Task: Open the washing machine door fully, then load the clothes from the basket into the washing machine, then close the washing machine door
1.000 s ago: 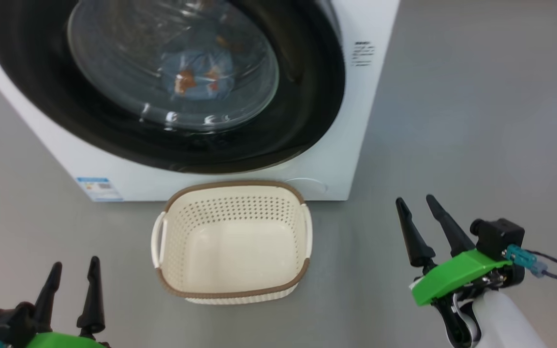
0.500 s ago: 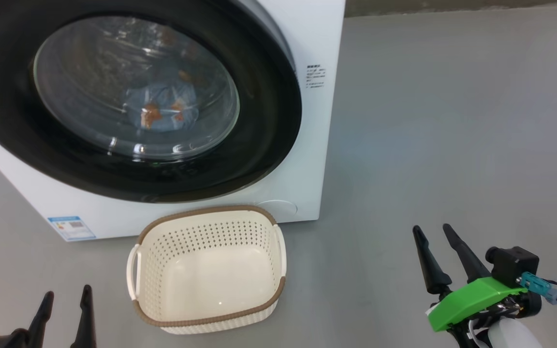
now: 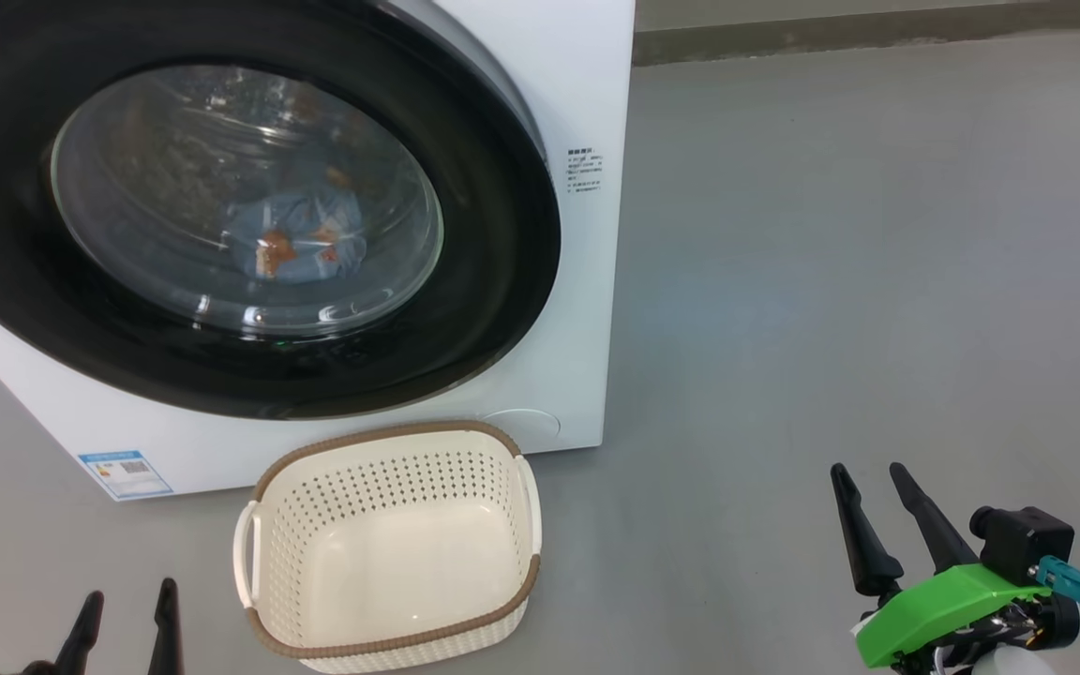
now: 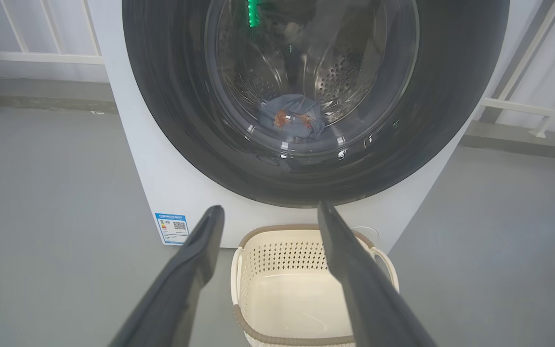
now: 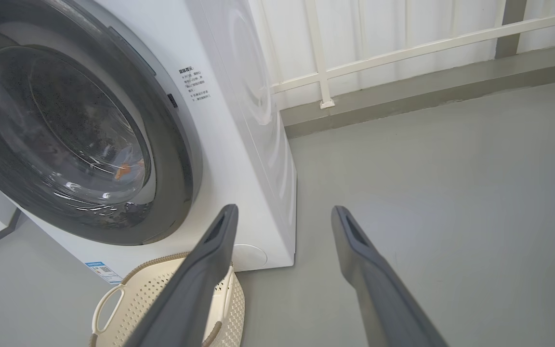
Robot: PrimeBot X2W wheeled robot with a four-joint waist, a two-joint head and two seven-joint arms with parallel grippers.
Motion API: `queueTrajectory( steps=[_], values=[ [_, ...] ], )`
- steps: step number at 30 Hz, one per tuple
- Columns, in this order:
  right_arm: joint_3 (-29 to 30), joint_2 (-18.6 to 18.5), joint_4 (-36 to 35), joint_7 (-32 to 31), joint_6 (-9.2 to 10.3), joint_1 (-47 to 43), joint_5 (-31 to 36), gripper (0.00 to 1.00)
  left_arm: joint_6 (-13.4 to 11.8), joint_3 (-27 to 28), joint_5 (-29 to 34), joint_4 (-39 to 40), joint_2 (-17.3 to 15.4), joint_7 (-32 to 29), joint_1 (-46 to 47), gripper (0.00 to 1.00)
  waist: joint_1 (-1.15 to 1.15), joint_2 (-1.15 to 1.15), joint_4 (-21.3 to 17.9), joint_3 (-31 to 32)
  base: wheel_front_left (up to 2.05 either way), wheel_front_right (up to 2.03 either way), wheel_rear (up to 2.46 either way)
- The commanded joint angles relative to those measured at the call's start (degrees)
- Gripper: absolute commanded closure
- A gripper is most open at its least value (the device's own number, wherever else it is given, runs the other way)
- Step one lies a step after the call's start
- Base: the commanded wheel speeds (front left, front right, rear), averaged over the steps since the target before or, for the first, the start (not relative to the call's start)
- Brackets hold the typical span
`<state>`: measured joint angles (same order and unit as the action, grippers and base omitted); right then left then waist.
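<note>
Grey smooth floor (image 3: 831,234), white railing (image 5: 403,53) along the back wall. Both arms sit low, fingers pointing fwd at the washing machine (image 3: 587,309). Bottom left is the left gripper (image 3: 127,600), bottom right the right gripper (image 3: 868,473); each has fingers spread wide w/ nothing in them. The basket (image 3: 390,645) sits on the floor btwn the two, just in front of the machine, nearer the left one. The washing machine door (image 3: 493,234) looks shut. The clothes (image 3: 292,248) lie bunched behind its glass, well apart from both grippers.
</note>
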<state>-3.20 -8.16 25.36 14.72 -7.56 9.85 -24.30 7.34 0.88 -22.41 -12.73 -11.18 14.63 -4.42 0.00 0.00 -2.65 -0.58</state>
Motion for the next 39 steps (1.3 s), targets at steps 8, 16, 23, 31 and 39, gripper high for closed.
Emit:
queueTrajectory(
  steps=[8, 16, 23, 31, 39],
  values=[
    [-0.9, -0.1, -1.4, 0.3, 0.08, -0.3, 0.5, 0.00, 0.1, 2.6, 0.9, 1.3, -1.5, 0.4, 0.5, 0.00, 0.00, 0.00, -0.5, 0.5, 0.00, 0.00, 0.00],
    [-0.9, 0.1, -1.6, 0.3, 0.08, -0.1, 0.7, 0.00, 0.1, 3.0, 1.6, 1.6, -1.4, 0.4, 0.7, 0.00, 0.00, 0.00, -0.6, 0.1, 0.00, 0.00, 0.00],
    [0.2, 0.5, 0.5, 0.0, 0.00, -0.5, 0.0, 1.00, 0.0, 1.1, 1.4, -0.4, 0.3, 0.0, -0.6, 1.00, 0.00, 0.00, -0.7, 0.1, 0.00, 0.00, 0.00],
    [0.5, 1.6, 2.8, -0.8, 0.00, -2.2, -2.2, 1.00, 0.0, 0.5, -0.9, -2.8, 3.0, -0.8, -0.9, 1.00, 0.05, 0.00, -0.6, 0.1, 0.00, 0.00, 0.00],
    [1.1, 1.8, 1.8, -2.2, 0.01, -2.4, -6.5, 1.00, 0.0, 0.8, -5.4, -2.7, 3.3, -2.2, -0.2, 1.00, 0.01, 0.00, -0.4, 0.1, 0.00, 0.00, 0.00]
  ],
)
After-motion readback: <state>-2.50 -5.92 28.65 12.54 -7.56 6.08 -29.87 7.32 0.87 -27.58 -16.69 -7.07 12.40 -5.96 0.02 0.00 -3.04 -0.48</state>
